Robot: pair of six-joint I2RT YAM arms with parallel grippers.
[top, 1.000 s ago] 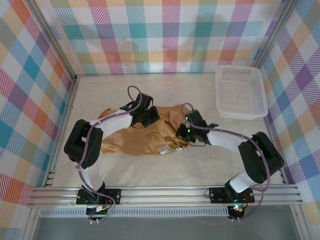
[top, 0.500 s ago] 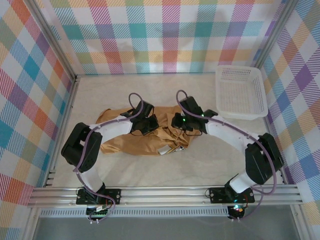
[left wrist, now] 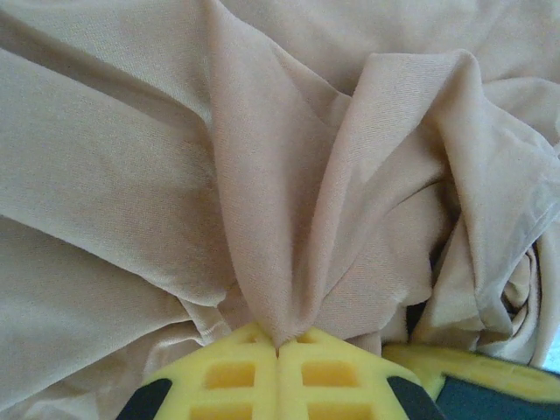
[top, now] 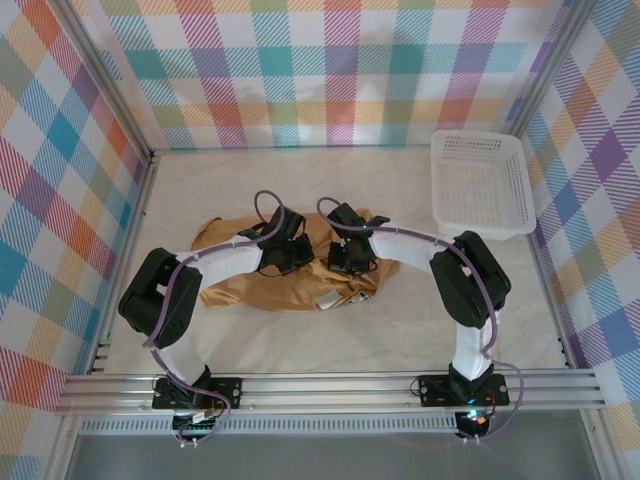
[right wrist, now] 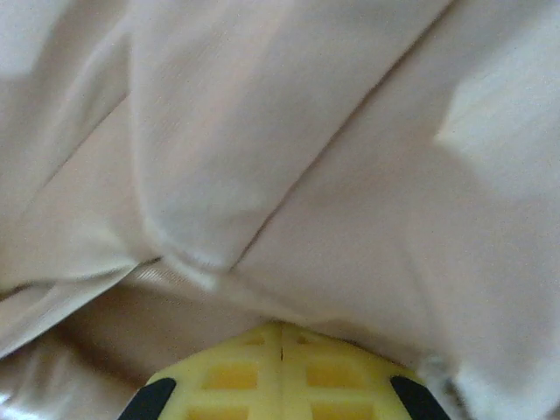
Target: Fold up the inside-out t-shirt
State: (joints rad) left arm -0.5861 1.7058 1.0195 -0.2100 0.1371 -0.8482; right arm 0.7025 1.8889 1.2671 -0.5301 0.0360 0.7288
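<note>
While peering down from the top camera, can make out the inside-out t-shirt (top: 262,288) lying crumpled on the table (top: 420,320), roughly mid-table and a touch left of centre; tan, rumpled, nowhere near folded yet; small white label (top: 328,298) poking out along its near edge; white mesh basket (top: 480,185) parked in the far right corner, well apart from the cloth. Left gripper (top: 285,258) down on the upper middle of the shirt, right gripper (top: 346,260) down on its right part, near each other but not touching. Over on the left wrist view, left gripper (left wrist: 278,350) clamped tight, yellow pads (left wrist: 229,378) pressed together with a ridge of tan fabric (left wrist: 175,175) running straight into the seam between them, so definitely pinching a fold of the shirt. On the right wrist view, right gripper (right wrist: 280,331) also squeezed closed, pads meeting flush, blurry cloth (right wrist: 306,175) draped right across the tips; honestly can't tell whether any of it is actually caught in there or just resting on top.
</note>
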